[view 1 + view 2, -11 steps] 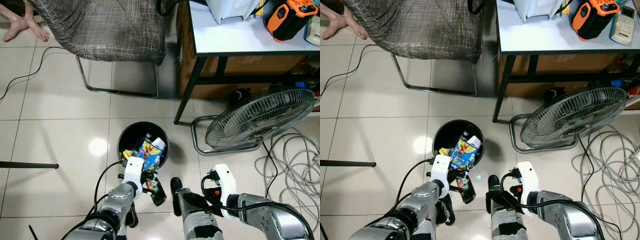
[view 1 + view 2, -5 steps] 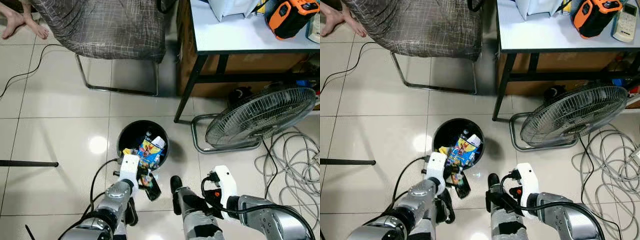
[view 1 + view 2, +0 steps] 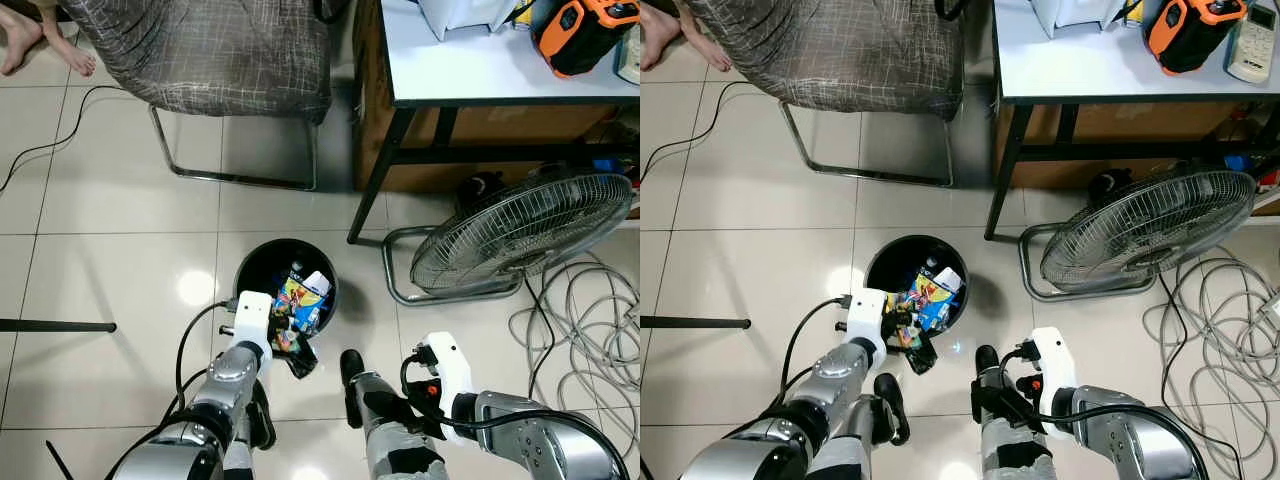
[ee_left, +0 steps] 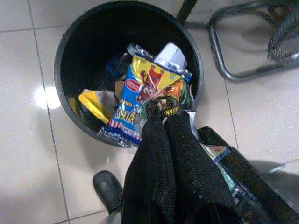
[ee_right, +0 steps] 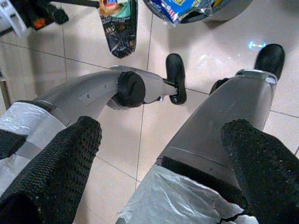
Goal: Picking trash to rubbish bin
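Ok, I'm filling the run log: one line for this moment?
left gripper: shut on snack wrapper | over bin rim | right gripper: open, idle

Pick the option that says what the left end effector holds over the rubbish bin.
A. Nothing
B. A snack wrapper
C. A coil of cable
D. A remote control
B: in the left wrist view the left end effector has its fingers pinched shut on a crumpled snack wrapper at the rim of the black rubbish bin.

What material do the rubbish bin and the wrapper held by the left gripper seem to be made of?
The rubbish bin looks like black plastic, smooth and matte, though metal is possible. The wrapper, pinched in the left gripper, seems printed foil or plastic film: it is glossy, crinkled and brightly coloured.
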`<state>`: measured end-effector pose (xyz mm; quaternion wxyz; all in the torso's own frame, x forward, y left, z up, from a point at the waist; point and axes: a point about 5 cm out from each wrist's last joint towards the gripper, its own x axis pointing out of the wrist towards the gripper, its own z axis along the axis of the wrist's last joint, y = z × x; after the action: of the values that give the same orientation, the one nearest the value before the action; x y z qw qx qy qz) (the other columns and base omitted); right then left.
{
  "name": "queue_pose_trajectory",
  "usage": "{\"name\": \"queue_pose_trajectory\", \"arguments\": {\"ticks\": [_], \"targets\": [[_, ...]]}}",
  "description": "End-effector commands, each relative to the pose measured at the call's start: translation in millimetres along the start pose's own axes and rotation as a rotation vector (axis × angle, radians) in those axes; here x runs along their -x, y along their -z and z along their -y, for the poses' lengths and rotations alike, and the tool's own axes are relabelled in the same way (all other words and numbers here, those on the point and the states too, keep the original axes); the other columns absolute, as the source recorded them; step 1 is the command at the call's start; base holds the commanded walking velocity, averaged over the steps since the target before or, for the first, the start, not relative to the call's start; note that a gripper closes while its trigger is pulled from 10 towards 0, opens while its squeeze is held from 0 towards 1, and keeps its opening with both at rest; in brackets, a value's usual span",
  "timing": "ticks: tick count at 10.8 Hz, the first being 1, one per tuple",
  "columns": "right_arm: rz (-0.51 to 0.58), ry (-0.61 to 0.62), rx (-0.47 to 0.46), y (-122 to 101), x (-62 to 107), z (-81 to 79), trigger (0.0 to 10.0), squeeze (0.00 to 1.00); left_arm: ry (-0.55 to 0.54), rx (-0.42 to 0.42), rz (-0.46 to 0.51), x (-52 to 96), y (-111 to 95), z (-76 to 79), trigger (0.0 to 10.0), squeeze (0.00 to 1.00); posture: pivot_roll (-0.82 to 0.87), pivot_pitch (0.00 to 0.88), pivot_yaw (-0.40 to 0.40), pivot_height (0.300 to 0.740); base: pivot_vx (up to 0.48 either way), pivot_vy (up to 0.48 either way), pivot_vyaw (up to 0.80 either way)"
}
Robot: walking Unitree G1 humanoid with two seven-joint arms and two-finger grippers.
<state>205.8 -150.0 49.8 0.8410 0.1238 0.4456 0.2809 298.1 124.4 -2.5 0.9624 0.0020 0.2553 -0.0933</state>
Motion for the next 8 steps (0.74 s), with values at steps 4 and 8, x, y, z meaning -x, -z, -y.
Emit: {"name": "queue_pose_trajectory", "arguments": {"ticks": [4,8], "targets": [[-0.023,-0.009,-0.014,9.9,-0.2,-4.2,10.0,0.00,-0.008,0.054,-0.017,1.3,7.5,4.3,10.0,0.14,-0.33,0.454,-0.024,0.740,0.000,0.000,0.00],[-0.014,-0.015,-0.011,8.9,0.3,-6.1,10.0,0.00,-0.013,0.068,0.005,0.1,3.8,7.4,10.0,1.00,-0.34,0.458,-0.024,0.740,0.000,0.000,0.00]]}}
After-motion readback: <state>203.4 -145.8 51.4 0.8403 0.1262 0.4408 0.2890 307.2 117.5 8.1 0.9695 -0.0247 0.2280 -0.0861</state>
